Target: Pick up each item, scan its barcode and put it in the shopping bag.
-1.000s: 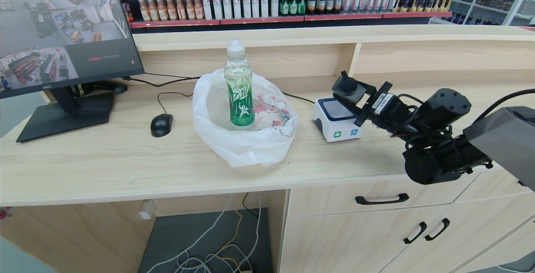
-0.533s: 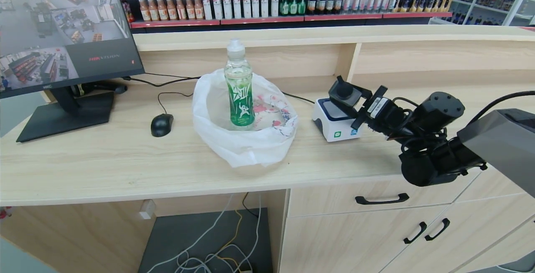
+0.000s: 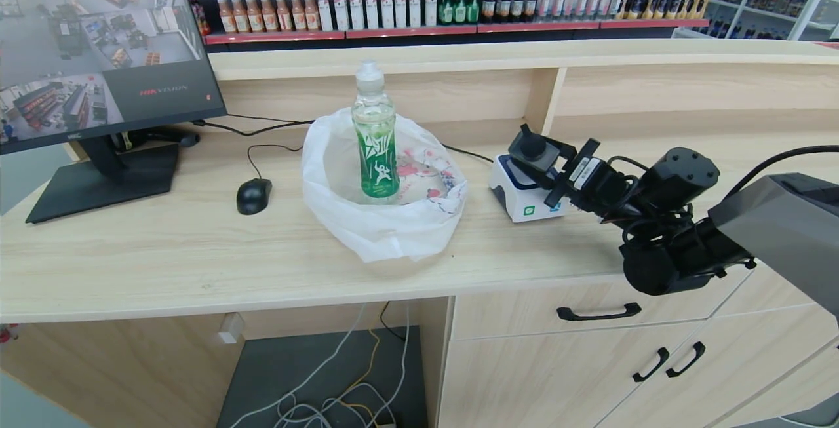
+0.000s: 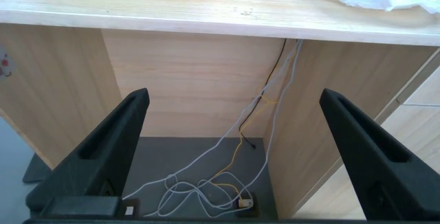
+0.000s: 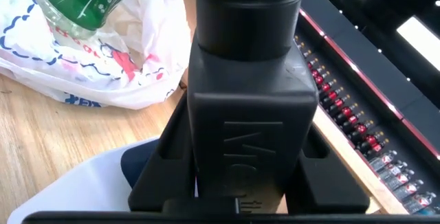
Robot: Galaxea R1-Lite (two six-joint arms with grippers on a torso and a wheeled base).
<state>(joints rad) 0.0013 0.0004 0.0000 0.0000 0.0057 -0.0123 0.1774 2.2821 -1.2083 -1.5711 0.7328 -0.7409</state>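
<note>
A checkout counter (image 3: 164, 251) of pale wood, described from left to right around the white shopping bag (image 3: 383, 225) sitting near its middle

Far left of the bag, a dark monitor (image 3: 98, 41) on a flat stand shows security camera footage. Between the monitor and the bag, a black mouse (image 3: 253, 196) lies on the counter, close to the bag but not touching it, its cord trailing back.

The left gripper (image 4: 234, 100) is held at about the level of the bag, in front of the open space under the counter. Its two black fingers (image 4: 110, 155) are spread wide and empty, and loose cables (image 4: 227, 176) lie on the floor beyond them.

The bag is open at the top, with its rim slumped outward. Inside it, a clear bottle (image 3: 375, 146) with a green label and a white cap stands upright, rising well above the rim. Behind the bag, past the counter's raised back ledge, runs a store shelf (image 3: 459, 8) lined with drink bottles.

Just right of the bag, apart from it, a small white scanner (image 3: 524, 195) with a dark blue top faces upward.

The right gripper (image 3: 547, 160) reaches in from the far right and is clamped on a black container (image 3: 532, 146) with a round cap, held directly over the scanner, right of the bag. From the wrist, the black container (image 5: 247, 114) has the scanner just beneath it and the bag beyond
</note>
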